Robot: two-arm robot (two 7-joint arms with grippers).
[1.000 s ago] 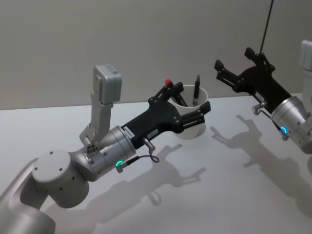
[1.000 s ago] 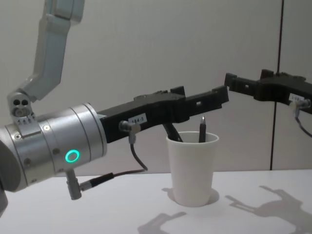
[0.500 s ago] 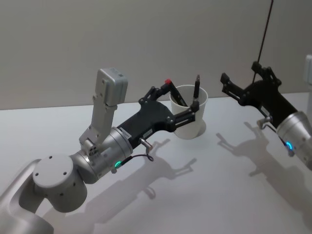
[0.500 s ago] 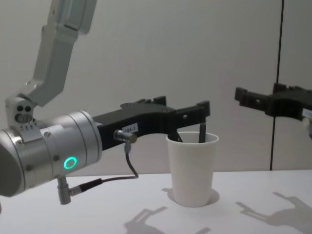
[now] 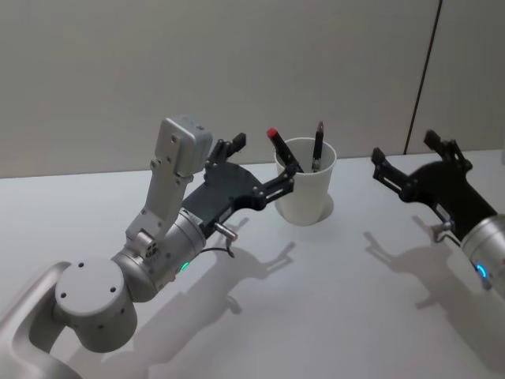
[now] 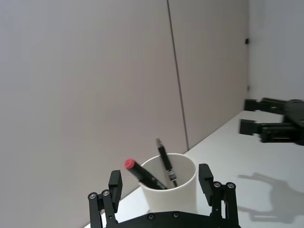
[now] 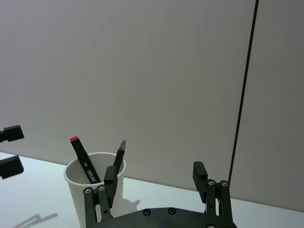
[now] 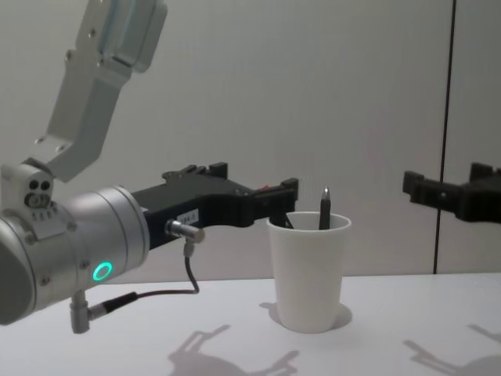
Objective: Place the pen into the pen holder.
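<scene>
The pen holder (image 5: 306,192), a white paper cup, stands upright on the white table (image 5: 331,300). Inside it lean a black pen with a red cap (image 5: 281,148) and a slim dark pen (image 5: 317,145). My left gripper (image 5: 262,163) hangs open and empty just left of the cup, clear of its rim. In the left wrist view the cup (image 6: 172,190) and both pens sit straight ahead of the left gripper (image 6: 160,179). My right gripper (image 5: 406,150) is open and empty, well to the cup's right. The chest view shows the cup (image 8: 308,270) with the left gripper (image 8: 258,182) beside its rim.
A plain grey wall with a dark vertical seam (image 5: 422,71) rises close behind the cup. The table is bare apart from the arms' shadows. The left arm's white elbow link (image 5: 170,181) stands tall over the table's left half.
My left gripper has drawn back leftward from over the cup, leaving the red-capped pen inside. The right gripper has pulled away to the right and lower.
</scene>
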